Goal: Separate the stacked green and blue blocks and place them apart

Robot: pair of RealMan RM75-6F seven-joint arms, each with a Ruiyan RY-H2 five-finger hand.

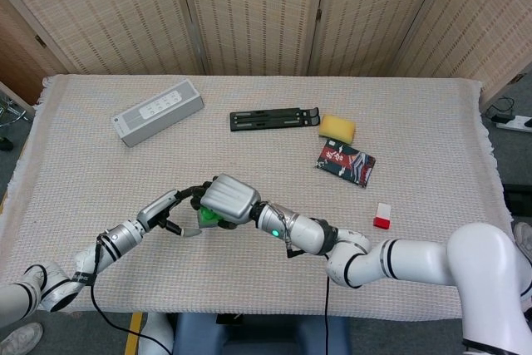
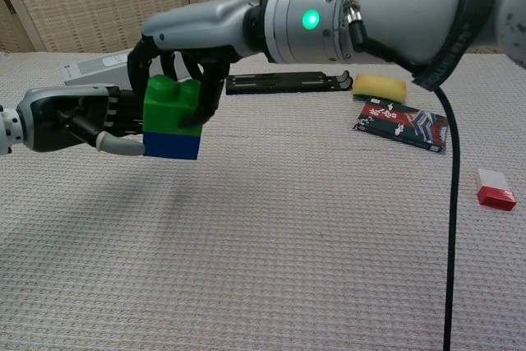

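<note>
The green block (image 2: 171,104) sits snapped on top of the blue block (image 2: 172,145), and the pair is up in the air over the front left of the tabletop (image 1: 432,122). The right hand (image 2: 182,53) is wrapped around the green one from above. The left hand (image 2: 78,117) is right beside the blue one, thumb against its side, but I can't tell if it's actually clamped. These look like light, hard, slick plastic, so I'd grab the blue by its flat sides and pull straight. Speaker (image 1: 158,112), sponge (image 1: 337,128) and black stand (image 1: 275,119) sit well clear at the back.
</note>
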